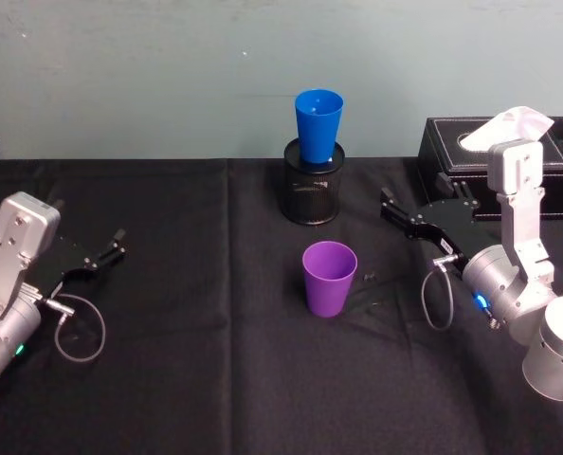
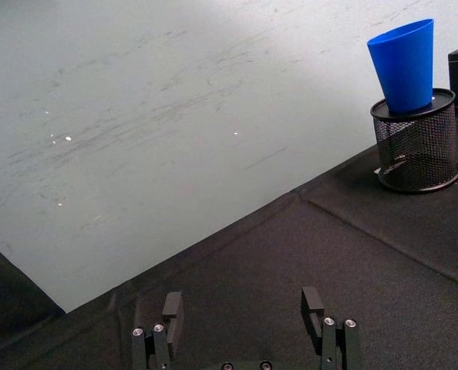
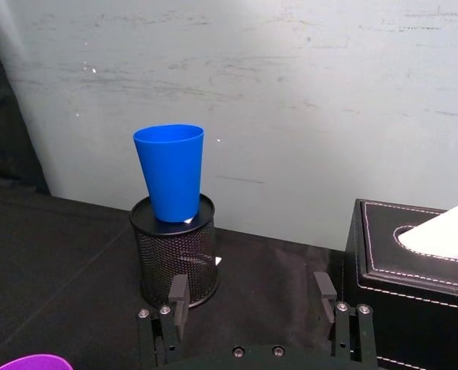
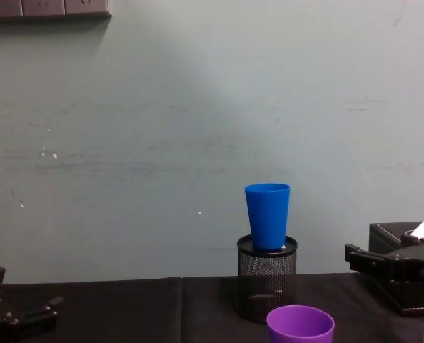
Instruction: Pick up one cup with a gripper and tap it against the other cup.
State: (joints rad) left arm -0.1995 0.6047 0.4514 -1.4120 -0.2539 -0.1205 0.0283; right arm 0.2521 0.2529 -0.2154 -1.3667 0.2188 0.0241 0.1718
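Black mesh pen holder (image 1: 313,192) – tissue box (image 1: 509,152) to its right.

I see a tabletop (image 1: 196,379) with a black cloth over it. A purple cup (image 1: 329,278) stands on it near the middle. Behind it stands a black mesh pen holder (image 1: 313,192). A black tissue box (image 1: 471,156) sits at the back right.

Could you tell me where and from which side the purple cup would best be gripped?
Probably across its upper wall, just under the rim: the purple cup stands upright, mouth up, widest at the top. The open right pincer is nearer, so come level from the robot's right.
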